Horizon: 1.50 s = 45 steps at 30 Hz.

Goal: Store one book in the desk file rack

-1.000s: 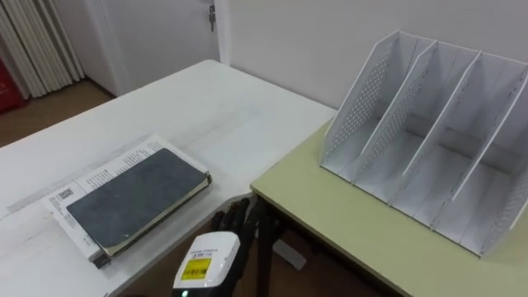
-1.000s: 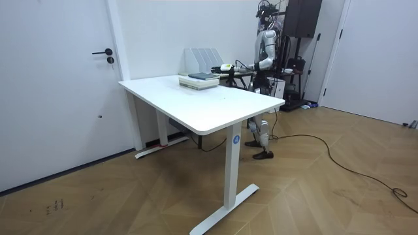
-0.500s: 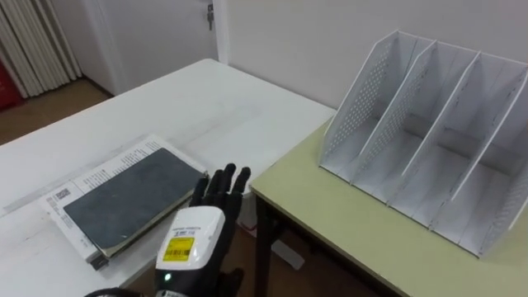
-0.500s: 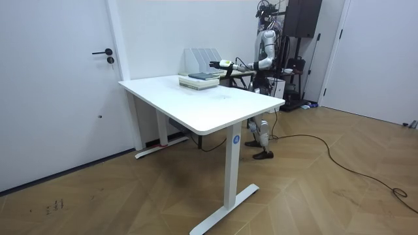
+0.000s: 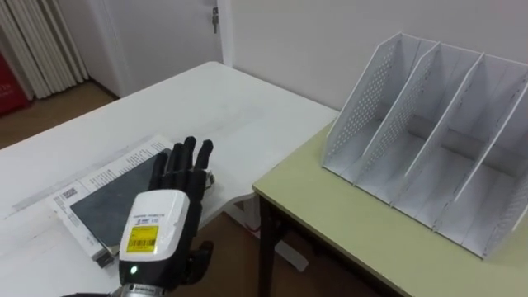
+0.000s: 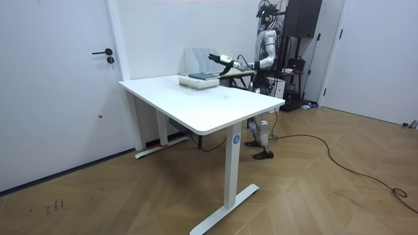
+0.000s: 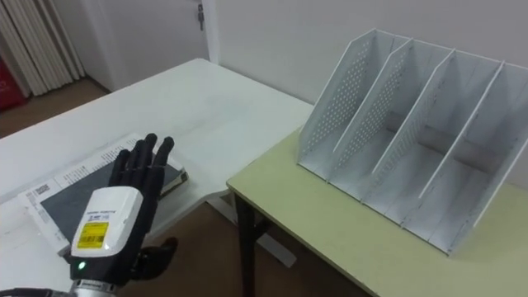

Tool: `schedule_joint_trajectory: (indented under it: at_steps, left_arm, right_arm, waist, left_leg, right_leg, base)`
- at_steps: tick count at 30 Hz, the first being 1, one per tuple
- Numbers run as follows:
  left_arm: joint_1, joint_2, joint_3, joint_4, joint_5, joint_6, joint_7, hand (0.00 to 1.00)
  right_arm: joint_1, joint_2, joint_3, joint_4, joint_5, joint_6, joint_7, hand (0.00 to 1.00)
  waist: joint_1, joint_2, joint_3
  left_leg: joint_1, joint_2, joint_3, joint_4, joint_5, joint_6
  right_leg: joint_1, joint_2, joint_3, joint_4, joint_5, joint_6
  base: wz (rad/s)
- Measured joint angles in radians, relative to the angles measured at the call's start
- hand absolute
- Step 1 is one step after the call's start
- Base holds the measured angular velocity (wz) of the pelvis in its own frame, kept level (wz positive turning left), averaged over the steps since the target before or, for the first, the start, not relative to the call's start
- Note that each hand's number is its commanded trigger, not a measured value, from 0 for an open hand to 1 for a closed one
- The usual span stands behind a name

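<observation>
Book (image 5: 101,206) lies on the white table (image 5: 223,107); our left hand (image 5: 165,219), fingers straight and apart, hovers over it, rack (image 5: 429,140) at two o'clock.

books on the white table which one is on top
The dark grey book is on top; the white printed book lies beneath, its pale margin showing past the grey cover.

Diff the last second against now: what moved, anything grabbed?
The left robot hand came up from the gap between the table edges and swung left. It is now raised over the dark book, fingers straight, holding nothing. Nothing was taken hold of or let go. The book on the white table and the file rack on the green desk lie as before.
</observation>
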<state>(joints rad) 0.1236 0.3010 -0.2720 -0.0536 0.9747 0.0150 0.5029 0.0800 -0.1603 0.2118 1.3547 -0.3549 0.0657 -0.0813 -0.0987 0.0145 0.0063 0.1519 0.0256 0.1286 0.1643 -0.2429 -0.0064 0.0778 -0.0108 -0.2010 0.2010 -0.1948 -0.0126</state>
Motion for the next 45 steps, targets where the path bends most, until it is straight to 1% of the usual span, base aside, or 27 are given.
schedule_joint_trajectory:
  at_steps: [4,6,7,9,11,15,18,20,22,25,31,40,45]
  left_arm:
    - [0.000,0.000,0.038,0.000,0.001,-0.002,0.021,0.00]
    - [0.002,0.000,0.046,0.000,0.001,-0.002,0.035,0.00]
    - [0.003,0.000,0.049,0.000,0.001,-0.002,0.037,0.00]
    - [0.004,0.000,0.053,0.000,0.001,-0.002,0.037,0.00]
    - [0.005,-0.005,0.068,0.001,0.002,-0.003,0.037,0.00]
    - [0.006,-0.007,0.089,0.007,0.001,0.002,0.036,0.00]
    - [0.008,-0.007,0.091,0.033,0.001,0.010,0.036,0.00]
    - [0.009,-0.007,0.091,0.063,0.001,0.034,0.031,0.00]
    - [0.009,-0.009,0.092,0.067,-0.001,0.051,0.028,0.00]
    - [0.009,-0.010,0.093,0.068,-0.001,0.064,0.023,0.00]
    - [0.009,-0.014,0.093,0.068,0.000,0.091,-0.017,0.00]
    - [0.009,-0.015,0.093,0.081,-0.001,0.109,-0.057,0.00]
    - [0.009,-0.015,0.093,0.084,0.000,0.110,-0.082,0.00]
  right_arm:
    - [-0.001,0.000,-0.001,0.001,0.001,0.000,0.010,0.00]
    - [-0.001,-0.001,-0.002,0.005,0.005,0.000,0.010,0.00]
    - [0.000,-0.001,-0.004,0.005,0.010,0.001,0.010,0.00]
    - [0.004,-0.001,-0.017,0.004,0.015,0.001,0.011,0.00]
    - [0.008,-0.001,-0.034,0.000,0.013,0.001,0.024,0.00]
    - [0.011,-0.003,-0.040,-0.004,0.013,0.003,0.042,0.00]
    - [0.012,-0.005,-0.040,-0.020,0.013,0.021,0.051,0.00]
    - [0.019,-0.007,-0.040,-0.037,0.014,0.026,0.052,0.00]
    - [0.019,-0.007,-0.049,-0.037,0.014,0.028,0.053,0.00]
    - [0.019,-0.008,-0.062,-0.037,0.013,0.041,0.055,0.00]
    - [0.019,-0.011,-0.095,-0.040,0.013,0.045,0.060,0.00]
    - [0.018,-0.016,-0.098,-0.042,0.013,0.045,0.060,0.00]
    - [0.019,-0.017,-0.102,-0.043,0.013,0.045,0.060,0.00]
  waist:
    - [0.002,0.011,-0.0061]
    - [0.006,0.017,-0.0051]
    - [0.009,0.019,-0.0026]
    - [0.014,0.024,-0.0023]
    - [0.021,0.024,-0.0011]
    - [0.022,0.023,-0.0005]
    - [0.023,0.023,-0.0007]
    - [0.020,0.023,-0.0009]
    - [0.020,0.023,-0.0015]
    - [0.018,0.026,-0.0029]
    - [0.013,0.026,-0.0029]
    - [0.010,0.029,-0.0017]
    - [0.003,0.033,-0.0009]
  left_leg:
    - [0.002,0.000,0.000,0.000,0.000,0.000]
    - [0.004,0.000,0.000,0.000,0.000,0.000]
    - [0.009,0.000,0.000,-0.001,0.000,0.000]
    - [0.011,0.000,0.000,0.000,0.000,0.000]
    - [0.012,0.000,0.002,0.000,0.000,0.000]
    - [0.015,0.000,0.002,0.000,0.000,0.000]
    - [0.014,-0.001,0.005,0.000,0.000,0.000]
    - [0.014,-0.001,0.005,0.000,0.000,0.000]
    - [0.015,-0.001,0.006,0.000,0.000,0.000]
    - [0.014,-0.001,0.006,0.000,0.000,0.000]
    - [0.014,-0.001,0.006,0.000,0.000,0.000]
    - [0.013,-0.001,0.007,0.000,0.000,0.000]
    - [0.010,-0.001,0.007,0.000,0.000,0.000]
  right_leg:
    - [-0.001,0.000,0.004,0.001,0.000,0.000]
    - [0.002,0.000,0.005,0.001,0.000,0.000]
    - [0.006,0.000,0.005,0.000,0.000,0.000]
    - [0.008,0.000,0.005,0.000,0.000,0.000]
    - [0.007,0.001,0.006,0.001,0.000,0.000]
    - [0.007,0.000,0.006,0.002,0.000,0.000]
    - [0.008,0.000,0.007,0.003,0.000,0.000]
    - [0.008,0.000,0.007,0.003,0.000,0.000]
    - [0.008,0.000,0.008,0.003,0.000,0.000]
    - [0.008,0.000,0.010,0.004,0.000,0.000]
    - [0.008,0.001,0.011,0.004,0.000,0.000]
    - [0.007,0.001,0.012,0.004,0.000,0.000]
    - [0.005,0.000,0.012,0.004,0.001,0.000]
  base:
    - [-0.03]
    - [0.00]
    - [0.00]
    - [0.00]
    - [0.00]
    - [0.00]
    - [0.00]
    - [0.00]
    - [0.00]
    - [0.00]
    - [0.00]
    - [0.00]
    - [0.00]
